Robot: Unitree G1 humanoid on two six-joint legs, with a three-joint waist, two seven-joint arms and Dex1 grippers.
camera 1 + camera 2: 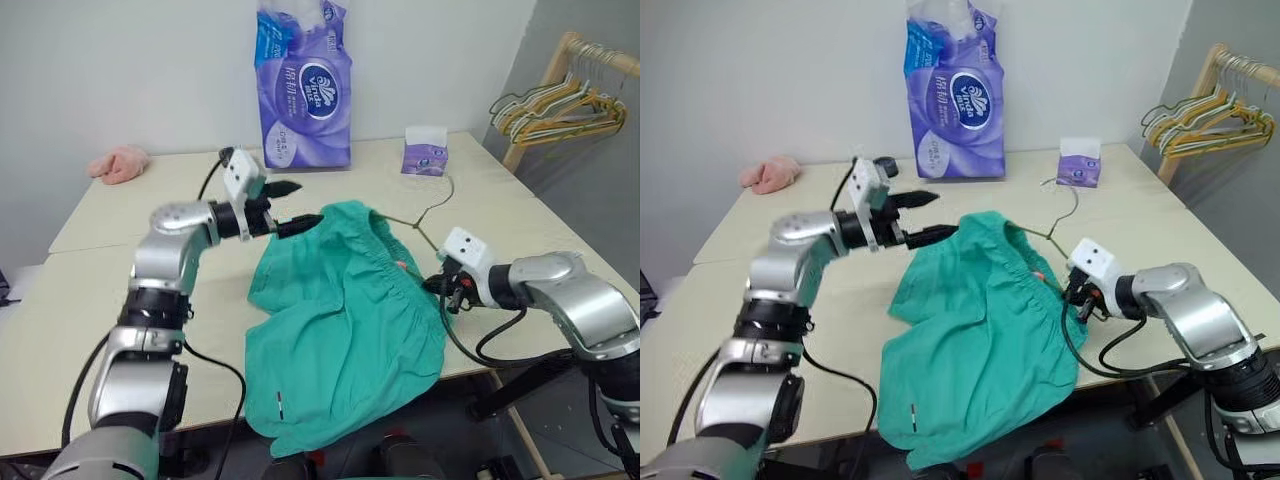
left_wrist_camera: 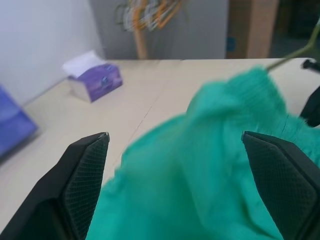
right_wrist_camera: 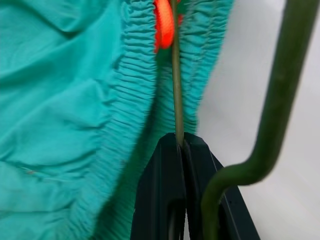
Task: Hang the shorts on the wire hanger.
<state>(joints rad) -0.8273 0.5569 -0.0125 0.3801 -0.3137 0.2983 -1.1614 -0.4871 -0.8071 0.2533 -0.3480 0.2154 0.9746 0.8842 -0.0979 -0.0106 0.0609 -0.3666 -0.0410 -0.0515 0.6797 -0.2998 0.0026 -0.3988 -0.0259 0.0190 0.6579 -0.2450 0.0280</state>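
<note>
Against the pale wall stood a beige desk (image 1: 90,300), and at its back edge a tall purple plastic pack of paper rolls (image 1: 305,85) rose upright, its top torn open with white rolls showing inside. Near it, toward the right, sat a small purple tissue box (image 1: 426,152) with a white tissue poking out of its slot, and at the far left corner lay a small pink cloth (image 1: 119,163). Off the right end of the desk, a wooden rack (image 1: 560,90) carried a bunch of yellow, green and white hangers (image 1: 555,108). The teal-green soft fabric shorts (image 1: 340,320) lay spread across the middle of the desk, their lower part drooping over the near edge, the gathered waistband turned toward the right arm. The thin olive-green wire hanger (image 1: 425,212) ran into that waistband, its curved hook pointing toward the tissue box. The right pincer (image 3: 179,142) was clamped tight on the hanger's wire just beside the waistband, where a bit of orange drawstring (image 3: 164,25) showed. The left pincer (image 1: 288,208) stood wide at the shorts' far upper edge, holding nothing.
</note>
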